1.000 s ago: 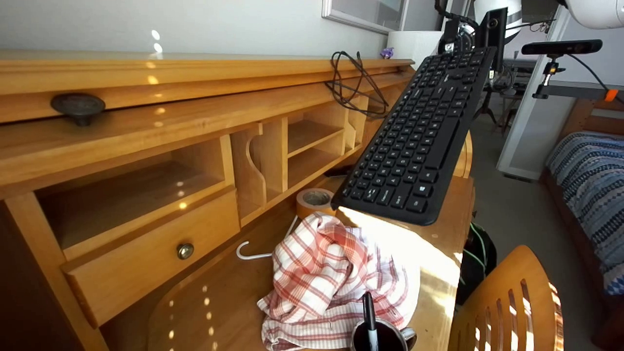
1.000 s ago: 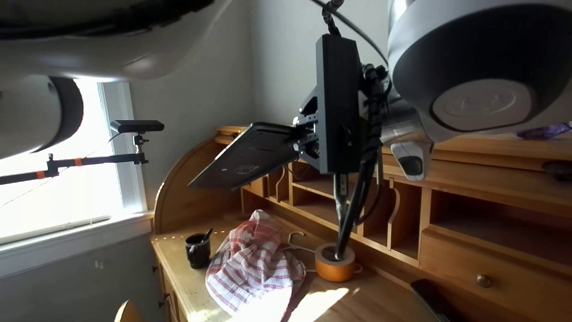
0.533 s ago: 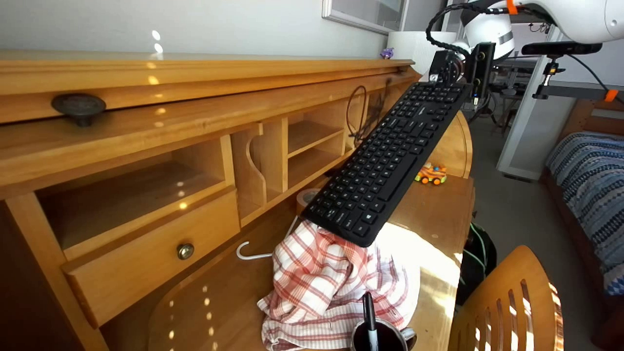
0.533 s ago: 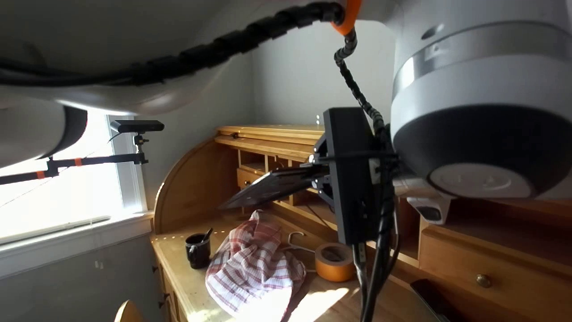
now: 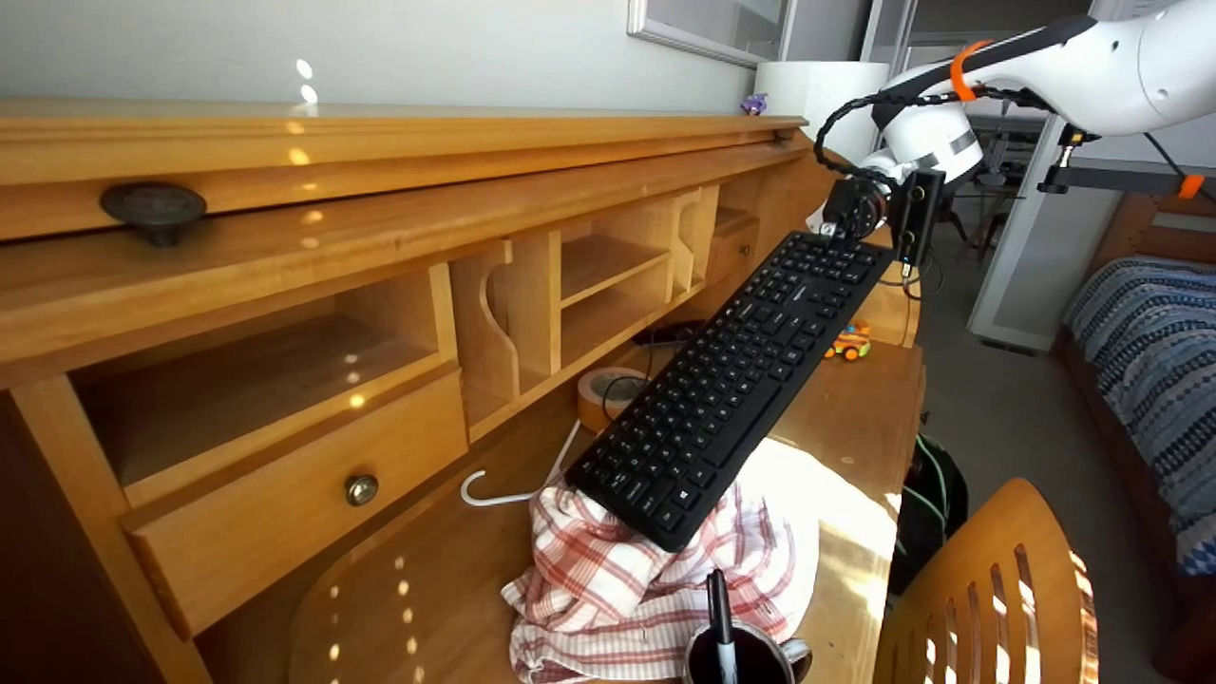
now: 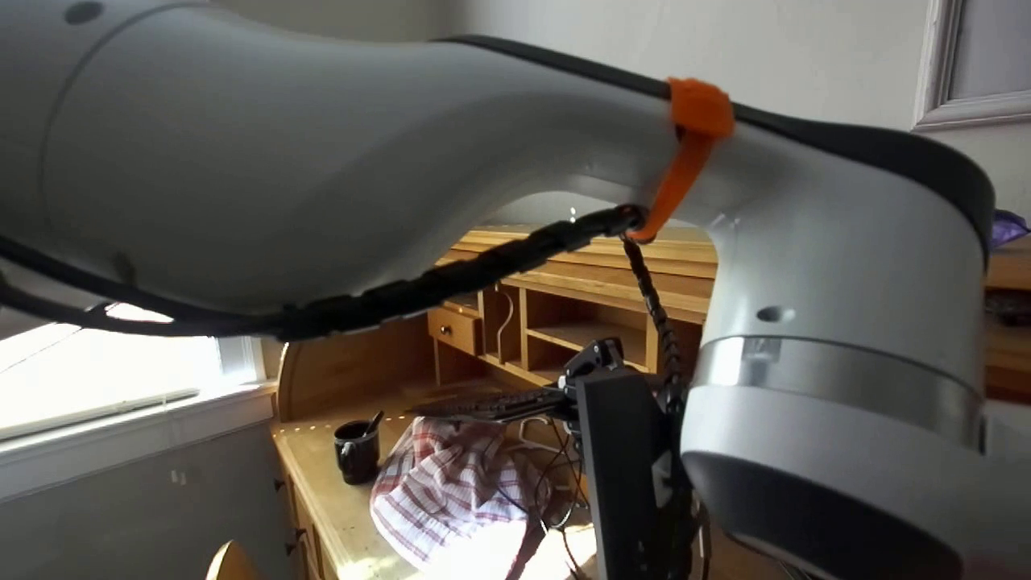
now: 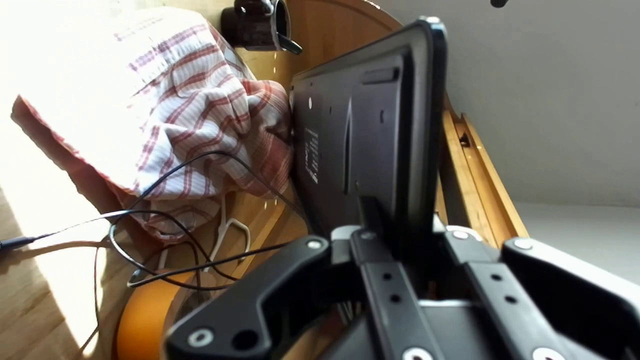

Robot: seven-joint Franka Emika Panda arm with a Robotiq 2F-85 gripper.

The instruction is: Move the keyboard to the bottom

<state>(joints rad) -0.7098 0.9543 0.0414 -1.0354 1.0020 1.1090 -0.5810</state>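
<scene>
Pinching the keyboard (image 5: 731, 391) by one end: gripper (image 7: 405, 232), clamped across both faces. Keyboard tilted, right of centre in an exterior view, lower end at the towel (image 5: 608, 579), contact unclear. On the desk (image 5: 456, 570), same view: mug (image 5: 760, 657) with pen (image 5: 722, 617), bottom edge; tape (image 5: 593, 408), just below centre; toy (image 5: 852, 344), right of centre.

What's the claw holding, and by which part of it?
The keyboard, by its short end farther from the checked cloth; in the wrist view the claw pinches that end across the keyboard's thickness.
</scene>
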